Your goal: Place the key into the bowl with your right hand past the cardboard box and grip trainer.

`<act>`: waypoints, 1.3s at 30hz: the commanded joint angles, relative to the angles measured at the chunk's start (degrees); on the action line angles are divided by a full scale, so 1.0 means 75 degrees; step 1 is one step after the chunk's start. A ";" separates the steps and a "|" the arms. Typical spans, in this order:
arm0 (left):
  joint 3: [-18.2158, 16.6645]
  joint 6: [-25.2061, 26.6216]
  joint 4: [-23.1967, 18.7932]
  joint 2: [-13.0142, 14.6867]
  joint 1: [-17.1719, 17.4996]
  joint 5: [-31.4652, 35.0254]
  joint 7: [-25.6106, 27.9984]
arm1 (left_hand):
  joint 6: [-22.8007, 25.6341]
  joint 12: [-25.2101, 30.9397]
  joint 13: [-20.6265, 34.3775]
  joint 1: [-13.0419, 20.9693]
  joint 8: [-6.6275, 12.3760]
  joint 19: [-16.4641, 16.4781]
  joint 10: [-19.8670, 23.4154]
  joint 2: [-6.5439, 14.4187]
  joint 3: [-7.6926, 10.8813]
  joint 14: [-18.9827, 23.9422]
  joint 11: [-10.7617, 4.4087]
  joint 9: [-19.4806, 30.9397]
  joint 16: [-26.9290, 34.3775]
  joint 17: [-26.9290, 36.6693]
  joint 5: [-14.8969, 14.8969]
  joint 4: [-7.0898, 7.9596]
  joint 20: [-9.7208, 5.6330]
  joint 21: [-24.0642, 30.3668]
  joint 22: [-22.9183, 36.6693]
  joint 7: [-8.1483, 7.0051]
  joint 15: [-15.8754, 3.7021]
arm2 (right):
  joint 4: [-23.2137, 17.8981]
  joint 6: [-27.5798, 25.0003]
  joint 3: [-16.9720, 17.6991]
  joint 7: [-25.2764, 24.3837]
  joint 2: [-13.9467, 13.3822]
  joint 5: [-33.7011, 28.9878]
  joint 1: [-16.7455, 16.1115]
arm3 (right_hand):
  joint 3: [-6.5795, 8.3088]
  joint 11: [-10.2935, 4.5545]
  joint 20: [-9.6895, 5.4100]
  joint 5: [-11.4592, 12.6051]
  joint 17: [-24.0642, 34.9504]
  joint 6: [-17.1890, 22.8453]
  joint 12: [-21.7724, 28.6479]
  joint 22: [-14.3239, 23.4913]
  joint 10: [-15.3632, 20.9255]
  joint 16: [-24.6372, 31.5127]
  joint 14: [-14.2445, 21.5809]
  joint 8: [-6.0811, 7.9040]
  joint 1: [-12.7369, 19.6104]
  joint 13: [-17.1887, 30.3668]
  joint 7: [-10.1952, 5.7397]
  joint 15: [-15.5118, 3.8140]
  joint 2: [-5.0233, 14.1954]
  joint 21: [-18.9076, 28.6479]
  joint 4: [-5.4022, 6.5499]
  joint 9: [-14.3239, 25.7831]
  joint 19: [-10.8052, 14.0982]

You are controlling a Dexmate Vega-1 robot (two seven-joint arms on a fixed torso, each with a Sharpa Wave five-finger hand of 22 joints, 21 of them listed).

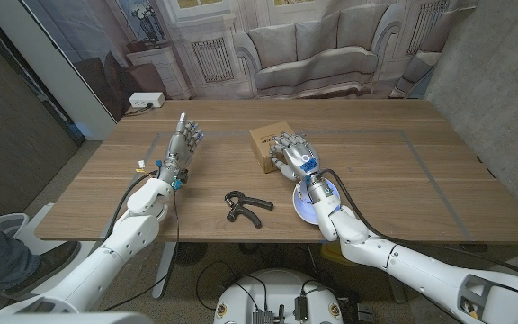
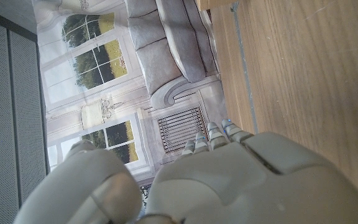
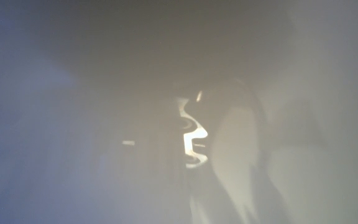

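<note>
Wooden table (image 1: 403, 180): one box (image 1: 265, 140), one bowl (image 1: 306, 203).

A staged test room, not a home: the sofa and windows are a printed backdrop (image 1: 286, 45) behind a wooden table (image 1: 403, 180), beside a bare concrete wall (image 1: 502, 81).

The table (image 1: 394, 171) is wood with a fine straight grain and a smooth matt finish (the left wrist view shows the grain close up). The cardboard box (image 1: 263, 139) is plain brown paperboard, dull and unglazed. The grip trainer (image 1: 244, 208) looks like black matt plastic or rubber; which one is hard to tell. The bowl (image 1: 306, 208) is smooth and faintly glossy, pale blue-white. Both arms wear smooth white plastic shells with a soft sheen; the left hand (image 1: 182, 144) and right hand (image 1: 293, 154) look grey and metallic.
</note>
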 commanded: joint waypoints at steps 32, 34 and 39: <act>-0.0025 -0.0048 0.0238 -0.0048 -0.0140 -0.0080 -0.0159 | -0.0010 -0.0012 0.0014 0.0052 0.0001 -0.0030 -0.0019 0.0065 -0.0084 -0.0002 -0.0039 0.0026 -0.0008 0.0018 -0.0041 0.0030 0.0091 -0.0006 0.0047 -0.0018 -0.0019 | 0.0186 0.0565 0.0055 -0.0611 0.0008 0.0157 0.0135 | -0.0026 -0.0144 -0.0658 -0.0219 0.0026 0.1352 0.0134 0.0071 0.0680 0.0029 0.0532 0.0510 -0.0136 0.0017 0.0020 -0.0927 0.0318 0.0130 0.0109 -0.0059 0.0351; -0.0023 -0.0033 0.0228 -0.0041 -0.0153 -0.0072 -0.0154 | -0.0009 -0.0010 0.0014 0.0054 0.0002 -0.0029 -0.0015 0.0066 -0.0087 -0.0004 -0.0041 0.0026 -0.0009 0.0018 -0.0042 0.0030 0.0089 -0.0006 0.0047 -0.0018 -0.0019 | 0.0145 0.0556 0.0062 -0.0606 -0.0010 0.0141 0.0128 | -0.0028 -0.0145 -0.0659 -0.0222 0.0027 0.1387 0.0133 0.0072 0.0692 0.0025 0.0536 0.0517 -0.0137 0.0016 0.0024 -0.0928 0.0321 0.0131 0.0108 -0.0069 0.0353; -0.0023 -0.0037 0.0227 -0.0041 -0.0182 -0.0069 -0.0166 | -0.0008 -0.0008 0.0015 0.0056 0.0002 -0.0031 -0.0011 0.0069 -0.0094 0.0002 -0.0037 0.0026 -0.0006 0.0018 -0.0042 0.0029 0.0093 -0.0006 0.0047 -0.0020 -0.0019 | 0.0120 0.0561 0.0077 -0.0672 -0.0031 0.0100 0.0113 | -0.0030 -0.0152 -0.0665 -0.0228 0.0027 0.1427 0.0127 0.0075 0.0698 0.0019 0.0545 0.0522 -0.0132 0.0016 0.0020 -0.0940 0.0320 0.0133 0.0102 -0.0087 0.0359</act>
